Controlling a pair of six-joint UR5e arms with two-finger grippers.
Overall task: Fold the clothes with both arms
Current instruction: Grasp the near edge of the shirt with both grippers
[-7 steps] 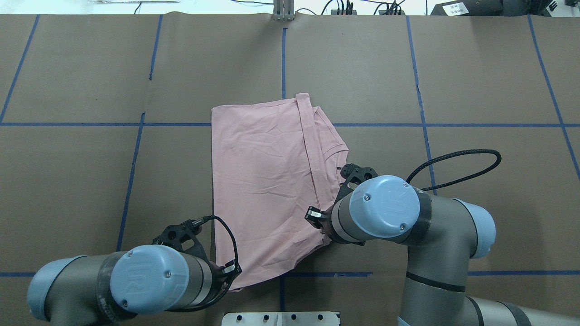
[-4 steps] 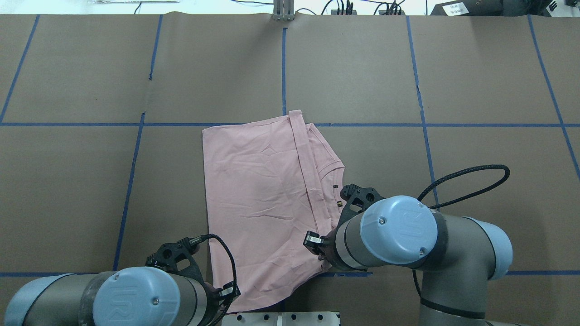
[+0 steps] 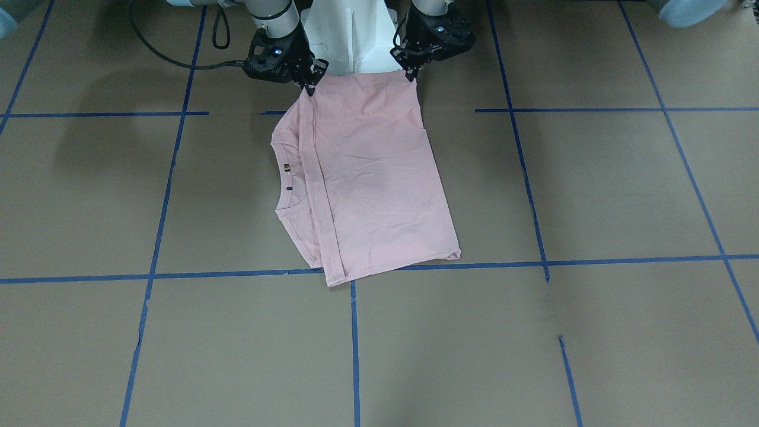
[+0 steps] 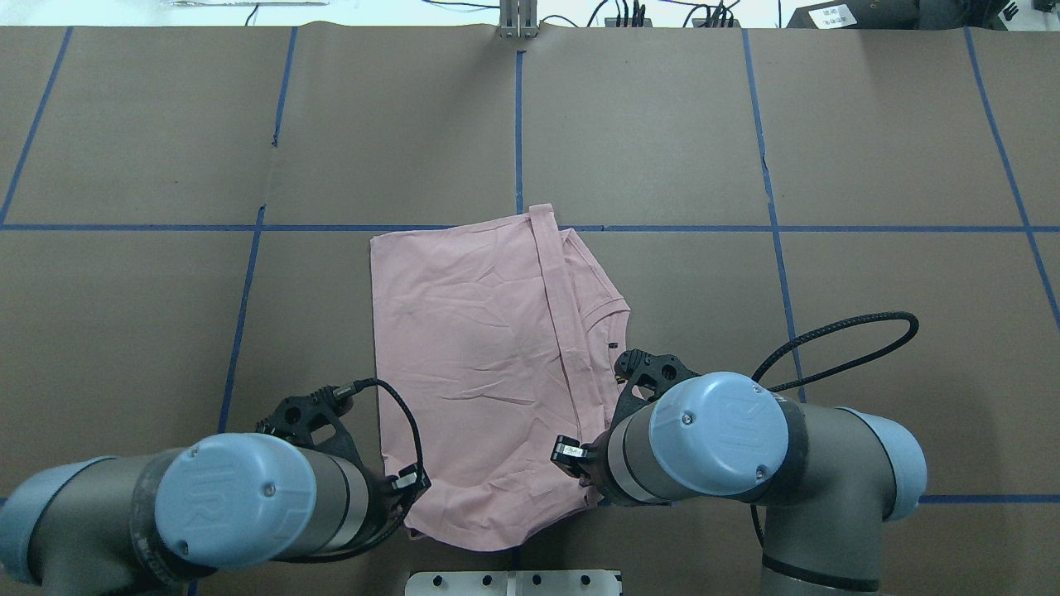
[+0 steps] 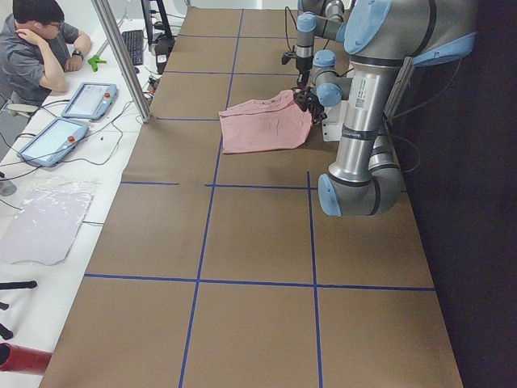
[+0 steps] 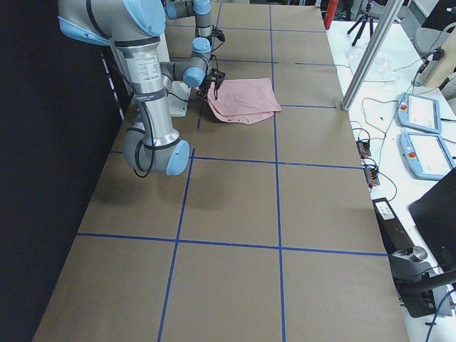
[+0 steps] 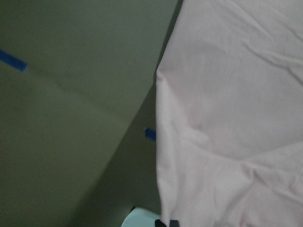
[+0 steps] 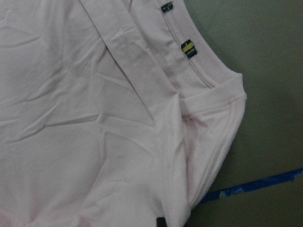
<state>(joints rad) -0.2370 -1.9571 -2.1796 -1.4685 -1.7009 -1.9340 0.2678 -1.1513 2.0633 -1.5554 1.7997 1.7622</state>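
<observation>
Folded pink shirt [image 3: 379, 178] on tabletop [image 3: 593, 178], near corners pinched tight in left fingers [image 3: 409, 74] and right fingers [image 3: 309, 88].

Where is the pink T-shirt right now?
In the overhead view the pink T-shirt lies mid-table on the robot's side, its far edge at a blue tape line; the left gripper and right gripper pinch its two near corners.

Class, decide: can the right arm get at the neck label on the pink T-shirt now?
Likely not yet: the right gripper is shut on the T-shirt; the neck label lies uncovered nearby.
</observation>
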